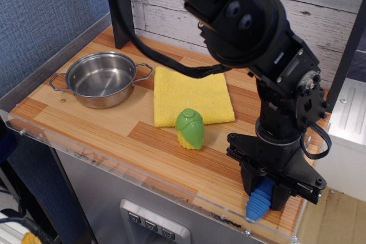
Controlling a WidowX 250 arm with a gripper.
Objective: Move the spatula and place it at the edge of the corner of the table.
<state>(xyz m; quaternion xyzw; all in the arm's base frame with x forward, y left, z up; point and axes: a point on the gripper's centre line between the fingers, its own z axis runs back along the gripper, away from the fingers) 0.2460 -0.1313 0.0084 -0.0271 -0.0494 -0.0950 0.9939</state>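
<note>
The spatula (260,204) shows only its ribbed blue handle, poking out below my gripper (274,190) at the front right corner of the striped wooden table (114,135). Its metal head is hidden behind the arm. My black gripper is shut on the spatula, holding it low over the corner, close to the clear acrylic rim (226,216). I cannot tell whether the handle touches the tabletop.
A steel pot (102,78) stands at the back left. A yellow cloth (191,94) lies in the middle, with a green-and-yellow corn toy (190,128) at its front edge. A dark post (120,10) stands at the back.
</note>
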